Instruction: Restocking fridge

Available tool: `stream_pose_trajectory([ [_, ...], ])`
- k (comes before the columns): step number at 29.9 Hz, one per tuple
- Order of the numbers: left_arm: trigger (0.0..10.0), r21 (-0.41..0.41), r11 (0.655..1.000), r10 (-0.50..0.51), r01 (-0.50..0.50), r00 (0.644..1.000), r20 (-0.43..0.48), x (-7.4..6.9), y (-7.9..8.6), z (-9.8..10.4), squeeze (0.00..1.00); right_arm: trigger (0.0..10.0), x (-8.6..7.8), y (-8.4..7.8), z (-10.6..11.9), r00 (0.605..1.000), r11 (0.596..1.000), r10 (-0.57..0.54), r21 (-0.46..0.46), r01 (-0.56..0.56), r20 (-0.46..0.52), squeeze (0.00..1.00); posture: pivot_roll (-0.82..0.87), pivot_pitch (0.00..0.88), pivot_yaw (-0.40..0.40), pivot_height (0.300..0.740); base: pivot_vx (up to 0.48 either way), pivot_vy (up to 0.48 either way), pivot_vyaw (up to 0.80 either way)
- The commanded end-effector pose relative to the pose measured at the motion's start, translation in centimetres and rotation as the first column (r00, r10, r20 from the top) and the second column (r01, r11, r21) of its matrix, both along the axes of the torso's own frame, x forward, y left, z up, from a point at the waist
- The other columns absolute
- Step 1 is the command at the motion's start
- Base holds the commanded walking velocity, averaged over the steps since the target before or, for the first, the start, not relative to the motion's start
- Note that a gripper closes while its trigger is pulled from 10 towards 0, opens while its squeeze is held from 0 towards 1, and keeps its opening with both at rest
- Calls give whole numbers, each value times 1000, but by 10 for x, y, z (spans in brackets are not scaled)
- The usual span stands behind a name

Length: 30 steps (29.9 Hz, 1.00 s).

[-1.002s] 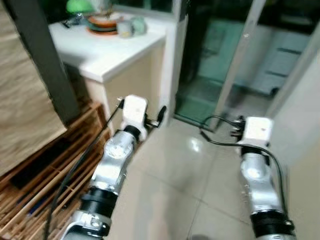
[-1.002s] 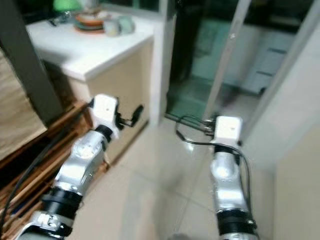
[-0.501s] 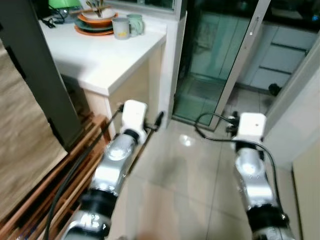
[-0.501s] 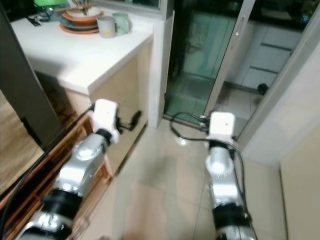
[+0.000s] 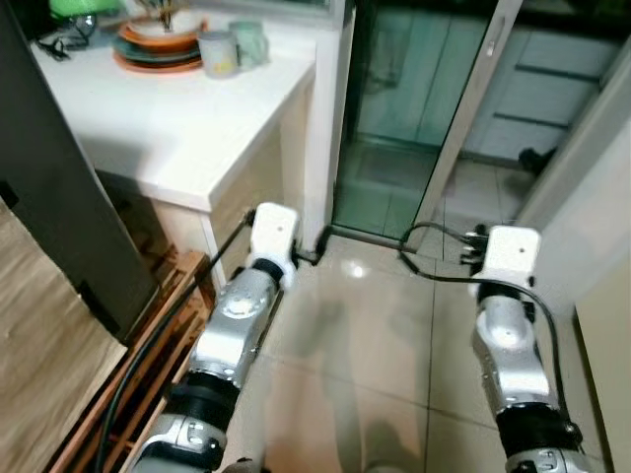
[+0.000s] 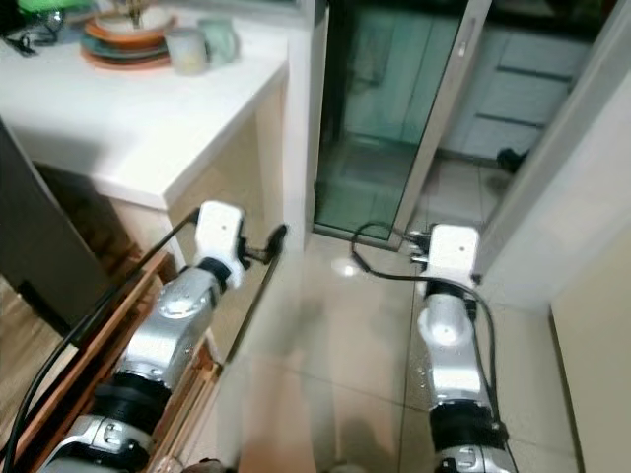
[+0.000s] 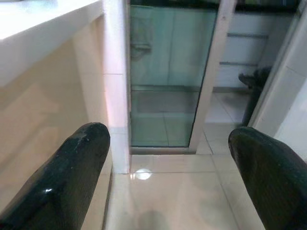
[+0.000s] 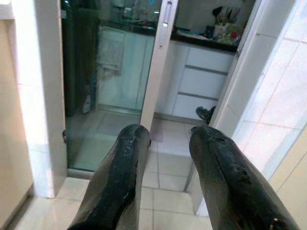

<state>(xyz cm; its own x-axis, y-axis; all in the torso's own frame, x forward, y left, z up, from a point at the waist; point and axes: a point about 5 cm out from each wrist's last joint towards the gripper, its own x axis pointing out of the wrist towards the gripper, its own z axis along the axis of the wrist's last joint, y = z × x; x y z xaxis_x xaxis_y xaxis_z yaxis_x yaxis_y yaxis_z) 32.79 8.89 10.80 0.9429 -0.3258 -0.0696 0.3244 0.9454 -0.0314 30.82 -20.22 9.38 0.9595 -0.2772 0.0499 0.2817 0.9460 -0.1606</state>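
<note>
Down in the lower half of the frame, two silver arms reach out over the shiny tile floor (image 5: 375,325). The left tool (image 7: 168,177) has its fingers spread wide with nothing between them. The right tool (image 8: 165,182) has its fingers closer together, with a small gap, and it holds nothing too. At the upper left sits a white tabletop (image 5: 177,118) with stacked plates (image 5: 158,49) and two cups (image 5: 232,49) at its far end. At the top middle is a glass sliding door (image 5: 414,89), and past it are white cabinets (image 8: 201,81). I cannot see a fridge or any food to put in it, so the job looks like it has not really started. The robot seems to be on its way to the room behind the door. The left arm is very near the tabletop corner and the white post (image 5: 320,128) beside the door. If the robot turns too tight, that arm could bump them. The black cables (image 5: 434,256) by the wrists could also snag on the door frame.
</note>
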Motion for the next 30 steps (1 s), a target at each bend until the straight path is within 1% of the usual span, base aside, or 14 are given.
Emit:
stream_pose_trajectory([
  [1, 10000, -77, 994, 78, -83, 995, -56, 0, 7, -6, 0, 10000, -1, -1, 1, 1000, 1000, 5, -3, -5, 15, 0, -116, 0, -7, 714, 0, 0, 0],
  [2, 10000, -131, 977, 157, -169, 982, -103, -1, 16, -12, 0, 10000, -1, 1, 1, 1000, 1000, 15, 6, -16, 19, 0, -118, 0, -6, 714, 0, 0, 0],
  [3, 10000, -131, 977, 157, -169, 982, -103, -1, 16, -12, 0, 10000, -1, 1, 1, 1000, 1000, 15, 6, -16, 19, 0, -118, 0, -6, 714, 0, 0, 0],
  [4, 10000, -135, 969, 195, -208, 976, -101, -2, 23, -13, 0, 10000, -2, 2, 3, 999, 1000, 27, 15, -28, 33, 0, -121, 0, -7, 714, 0, 0, 0],
  [5, 10000, -110, 964, 235, -240, 970, -62, -7, 34, -13, 0, 10000, -4, 3, 4, 997, 998, 51, 28, -52, 49, 1000, -121, 0, -10, 714, 0, 0, 0],
  [7, 10000, -97, 964, 243, -247, 969, -44, -8, 37, -13, 0, 10000, -4, 3, 4, 997, 997, 59, 37, -61, 54, 1000, -121, 0, -10, 714, 0, 0, 0],
  [8, 10000, -48, 971, 235, -235, 972, 13, -12, 44, -9, 0, 10000, -6, 6, 4, 994, 996, 88, 29, -90, 59, 1000, -118, 0, -15, 714, 0, 0, 0],
  [9, 10000, -23, 973, 231, -230, 972, 43, -13, 47, -7, 0, 10000, -7, 6, 3, 994, 995, 91, 27, -92, 53, 1000, -117, 0, -16, 714, 345, 0, 0],
  [11, 10000, -27, 975, 223, -222, 974, 37, -14, 46, -6, 0, 10000, -8, 4, 1, 996, 996, 74, 37, -75, 41, 1000, -112, 0, -22, 714, 362, -146, 0],
  [12, 10000, -25, 976, 217, -216, 975, 51, -12, 44, -3, 0, 10000, -7, 7, 0, 993, 992, 111, 52, -114, 43, 1000, -110, 0, -21, 714, 379, -289, 0],
  [13, 10000, -27, 977, 212, -211, 976, 56, -12, 43, -2, 0, 10000, -7, 8, 0, 992, 992, 119, 46, -121, 46, 1000, -110, 0, -21, 714, 379, -292, 0],
  [19, 10000, -29, 982, 187, -185, 980, 75, -10, 34, 3, 0, 10000, -7, 8, 0, 992, 991, 116, 58, -119, 46, 1000, -112, 0, -20, 714, 379, -291, 0],
  [21, 10000, -19, 986, 168, -166, 982, 91, -9, 29, 5, 0, 10000, -8, 10, 0, 991, 990, 127, 51, -129, 49, 1000, -116, 0, -19, 714, 377, -292, 0],
  [30, 10000, -33, 987, 162, -160, 984, 80, -11, 26, 4, 0, 10000, -11, 8, -4, 990, 989, 136, 46, -137, 31, 1000, -122, 0, -23, 714, 379, -292, 0],
])
